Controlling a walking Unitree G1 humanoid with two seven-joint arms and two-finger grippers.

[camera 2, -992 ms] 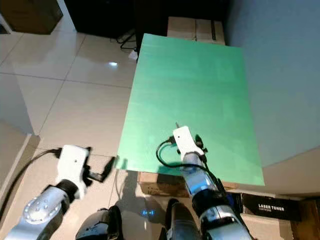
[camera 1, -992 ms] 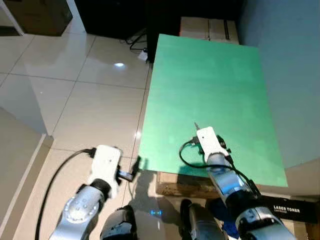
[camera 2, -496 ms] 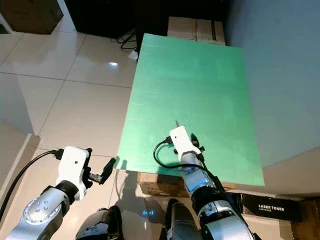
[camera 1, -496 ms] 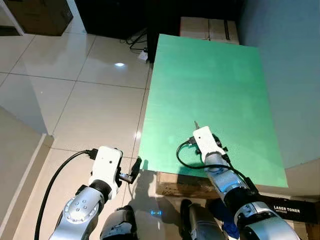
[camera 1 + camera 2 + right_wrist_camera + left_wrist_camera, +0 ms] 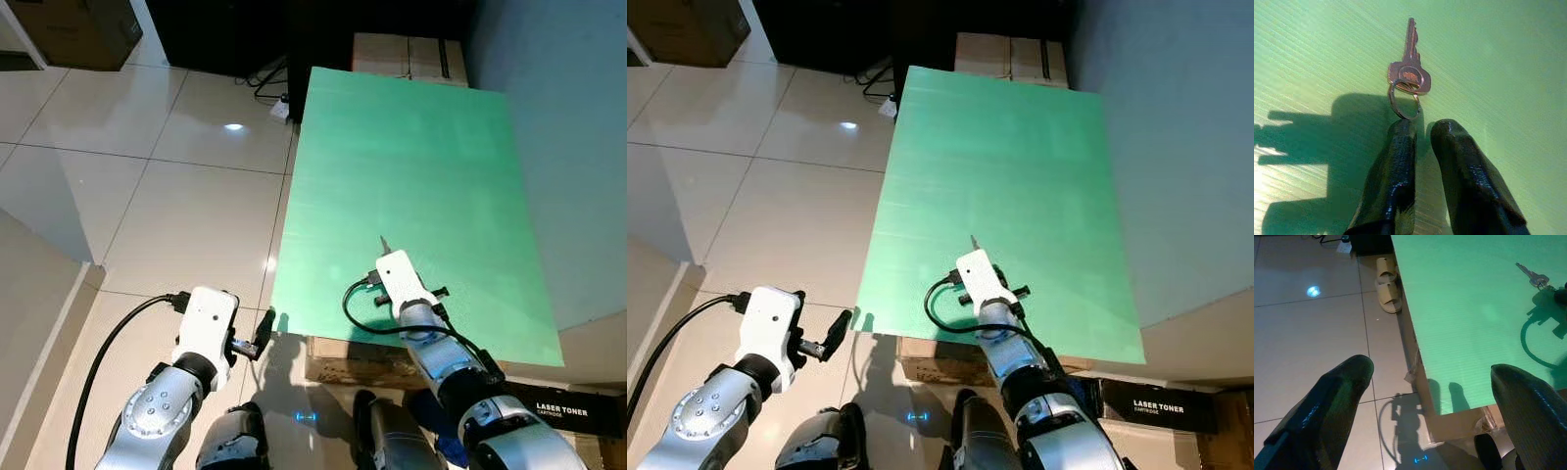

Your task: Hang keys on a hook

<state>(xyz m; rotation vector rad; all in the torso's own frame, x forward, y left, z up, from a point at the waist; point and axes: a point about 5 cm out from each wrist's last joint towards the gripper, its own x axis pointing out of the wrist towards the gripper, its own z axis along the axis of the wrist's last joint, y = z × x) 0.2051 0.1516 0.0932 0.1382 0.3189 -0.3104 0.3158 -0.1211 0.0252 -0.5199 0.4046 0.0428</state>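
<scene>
A single metal key point(image 5: 1409, 63) on a small ring point(image 5: 1403, 103) lies flat on the green tabletop point(image 5: 411, 166), near its front edge. My right gripper point(image 5: 1422, 128) hovers low over the table just on the near side of the ring. Its fingers point(image 5: 1398, 161) are drawn almost together, with nothing between them, and one fingertip sits at the ring's edge. From the head, the key's tip point(image 5: 384, 243) pokes out beyond the white right wrist point(image 5: 400, 279). My left gripper point(image 5: 263, 331) is open over the floor, left of the table corner; its fingers point(image 5: 1342, 396) are spread wide.
Cardboard boxes point(image 5: 407, 54) stand past the table's far end, and a grey-blue wall point(image 5: 573, 147) runs along its right side. Tan sandals point(image 5: 1387, 284) and cables point(image 5: 266, 78) lie on the tiled floor beside the table. A toner box point(image 5: 568, 411) sits at lower right.
The right wrist has slid slightly left along the table and rolled a little. The left arm has barely moved.
</scene>
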